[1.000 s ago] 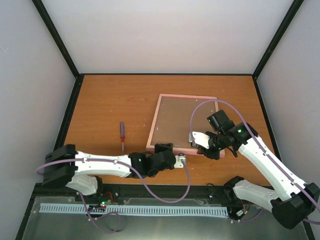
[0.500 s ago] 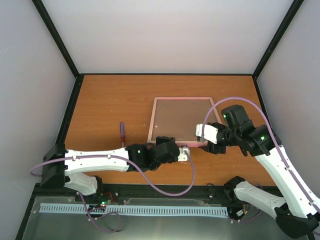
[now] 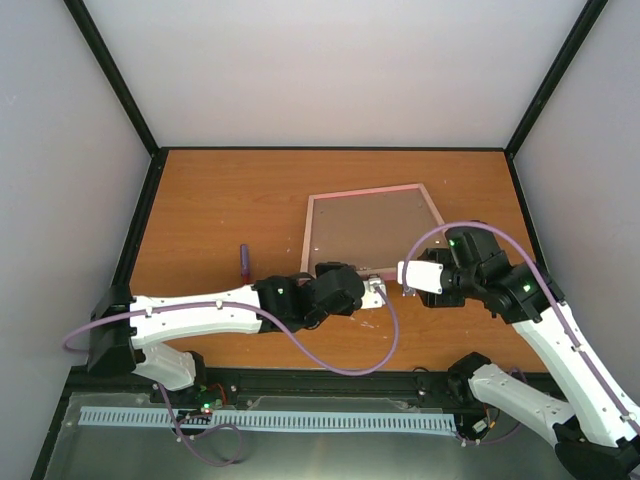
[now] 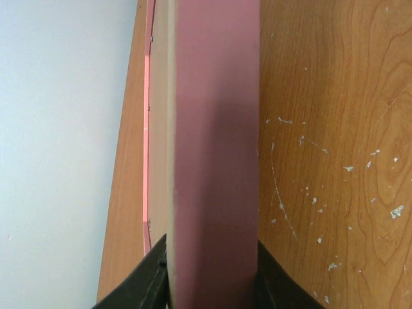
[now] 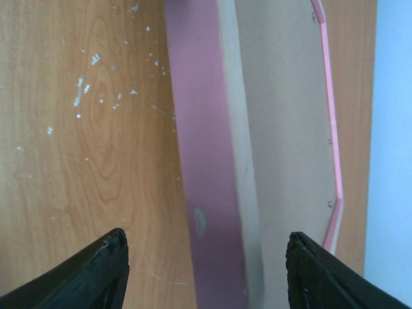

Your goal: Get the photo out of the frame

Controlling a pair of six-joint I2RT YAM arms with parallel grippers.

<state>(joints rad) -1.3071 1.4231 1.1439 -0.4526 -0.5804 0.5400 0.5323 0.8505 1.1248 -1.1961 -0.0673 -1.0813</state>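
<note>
The wooden table point(image 3: 220, 200) carries the frame point(image 3: 365, 232), which lies right of the centre with its brown back facing up, so the photo cannot be seen; it is most probably still inside, under that back. The frame is turned this way because the photo can only leave from the rear side. The left gripper point(image 3: 376, 291) comes to the near rail point(image 4: 215, 129) from the front, and its fingers point(image 4: 151, 273) press on both faces of this rail, so it is clamped on the frame, seemingly to keep it steady, with the near side raised well off the table. The right gripper point(image 3: 404, 277) stands just beside it at the same rail, but its fingers point(image 5: 103, 270) are spread wide and touch nothing, probably in preparation to close on the rail between them. The small screwdriver point(image 3: 244, 262) lies apart on the left, untouched.
</note>
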